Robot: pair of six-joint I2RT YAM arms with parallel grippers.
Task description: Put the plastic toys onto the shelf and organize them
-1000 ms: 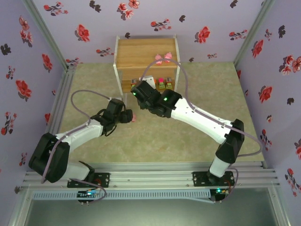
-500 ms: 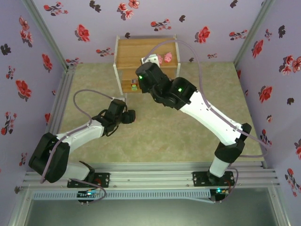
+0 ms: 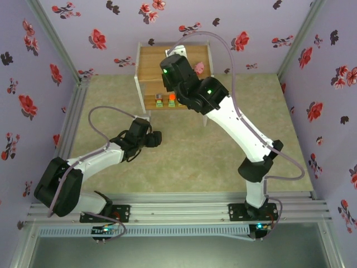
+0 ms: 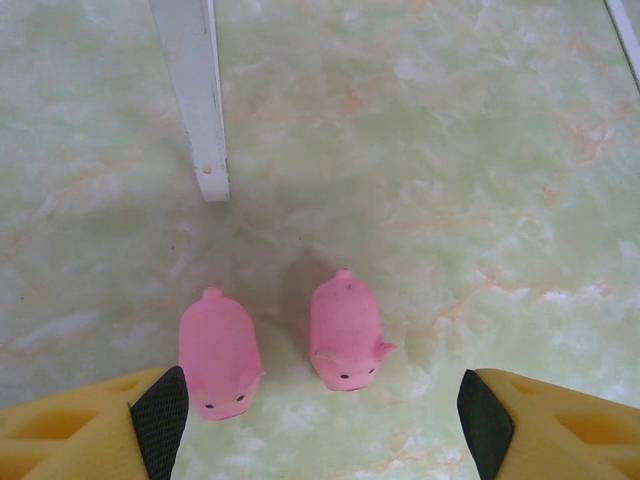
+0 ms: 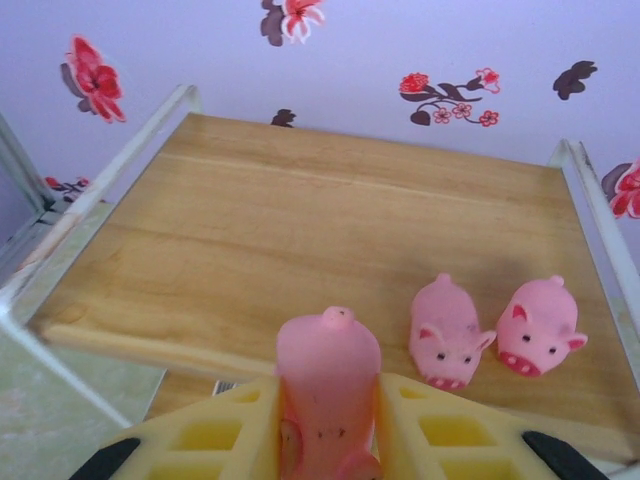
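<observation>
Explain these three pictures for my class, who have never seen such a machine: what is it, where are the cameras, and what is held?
The machine is two robot arms, a left arm and a right arm, bolted at the near edge of a table. One picture looks down from above and behind them; the other two come from a camera on each wrist. From above, the right arm reaches over the wooden shelf. Its wrist view shows the right end effector shut on a pink pig, over the top board where two more pigs stand. The left end effector is open, above two pigs on the table, by a white shelf leg. Small blocky toys sit on the lower tier.
</observation>
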